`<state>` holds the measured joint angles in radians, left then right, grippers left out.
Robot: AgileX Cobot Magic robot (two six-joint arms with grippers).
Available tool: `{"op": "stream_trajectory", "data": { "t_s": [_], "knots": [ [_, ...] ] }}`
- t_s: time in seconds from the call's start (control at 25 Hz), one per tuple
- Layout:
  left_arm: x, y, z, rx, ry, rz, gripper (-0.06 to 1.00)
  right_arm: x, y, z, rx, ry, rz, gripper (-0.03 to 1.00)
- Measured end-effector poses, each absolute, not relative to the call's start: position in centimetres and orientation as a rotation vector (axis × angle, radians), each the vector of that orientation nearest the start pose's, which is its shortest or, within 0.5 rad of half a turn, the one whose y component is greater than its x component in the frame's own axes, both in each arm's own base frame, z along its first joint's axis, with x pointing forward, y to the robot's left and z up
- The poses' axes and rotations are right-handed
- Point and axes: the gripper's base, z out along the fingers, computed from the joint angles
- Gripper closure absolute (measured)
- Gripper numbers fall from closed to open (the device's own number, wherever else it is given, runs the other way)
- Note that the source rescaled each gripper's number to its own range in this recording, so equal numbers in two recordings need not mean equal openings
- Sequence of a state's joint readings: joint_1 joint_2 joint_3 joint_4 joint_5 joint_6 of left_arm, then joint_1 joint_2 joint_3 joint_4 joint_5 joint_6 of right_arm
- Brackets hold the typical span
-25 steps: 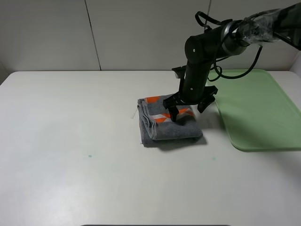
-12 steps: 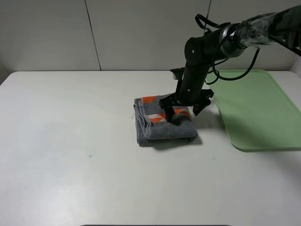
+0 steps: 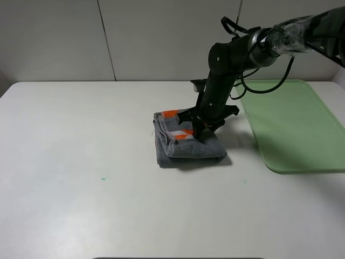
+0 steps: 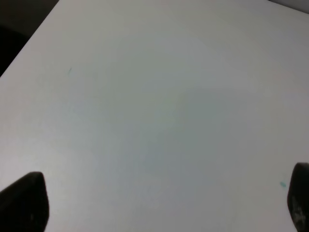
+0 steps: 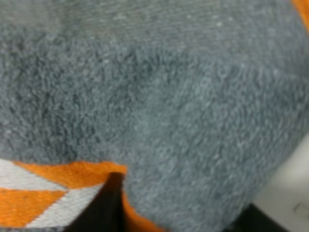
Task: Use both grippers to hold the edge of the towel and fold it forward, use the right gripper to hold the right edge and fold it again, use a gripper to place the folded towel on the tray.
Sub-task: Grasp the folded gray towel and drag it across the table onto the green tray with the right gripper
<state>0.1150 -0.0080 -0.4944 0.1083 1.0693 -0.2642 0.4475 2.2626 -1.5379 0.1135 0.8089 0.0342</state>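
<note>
The dark grey towel (image 3: 186,148) lies folded small on the white table, its orange-and-white band (image 3: 175,114) on top toward the back. My right gripper (image 3: 203,131) presses down into the towel's right part, its fingers drawn in and pinching the cloth. In the right wrist view grey terry cloth (image 5: 169,96) fills the picture and bulges between the two black fingers (image 5: 109,203). The light-green tray (image 3: 294,127) sits just right of the towel, with nothing on it. My left gripper (image 4: 161,205) hangs open over bare table; it is outside the high view.
The white table (image 3: 81,162) stretches wide to the left and front of the towel. A pale panelled wall (image 3: 108,38) stands behind the table. Small teal specks (image 3: 102,178) mark the tabletop. The right arm's cables (image 3: 259,81) loop above the tray's back-left corner.
The right gripper has lowered onto the towel, pushed it slightly left, and its fingers have drawn together from wide open onto the cloth. The left gripper stays open.
</note>
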Motion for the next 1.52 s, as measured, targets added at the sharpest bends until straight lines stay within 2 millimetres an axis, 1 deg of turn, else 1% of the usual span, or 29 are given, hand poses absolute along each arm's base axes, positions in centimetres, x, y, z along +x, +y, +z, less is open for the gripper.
{"op": "stream_trajectory", "data": {
  "t_s": [0.08,0.12,0.32,0.64,0.96,1.04,1.24,1.52],
  "knots": [
    [-0.7,0.8,27.5,-0.391,2.008,0.037,-0.06,39.0,19.5,9.4,-0.513,2.993,0.174,0.74],
    [-0.7,0.8,27.5,-0.391,2.008,0.037,-0.06,39.0,19.5,9.4,-0.513,2.993,0.174,0.77],
    [-0.7,0.8,27.5,-0.391,2.008,0.037,-0.06,39.0,19.5,9.8,-0.520,2.981,0.168,0.77],
    [-0.7,0.8,27.5,-0.391,2.008,0.037,-0.06,39.1,18.9,11.0,-0.594,2.940,0.073,0.77],
    [-0.7,0.8,27.5,-0.391,2.008,0.037,-0.06,40.3,18.5,13.8,-0.653,2.890,-0.028,0.77],
    [-0.7,0.8,27.5,-0.391,2.008,0.037,-0.06,40.6,17.8,14.3,-0.633,2.894,-0.039,0.77],
    [-0.7,0.8,27.5,-0.391,2.008,0.037,-0.06,41.5,15.0,14.8,-0.541,2.927,-0.053,0.77],
    [-0.7,0.8,27.5,-0.391,2.008,0.037,-0.06,42.6,11.4,14.8,-0.453,2.952,-0.068,0.77]
  ]
}}
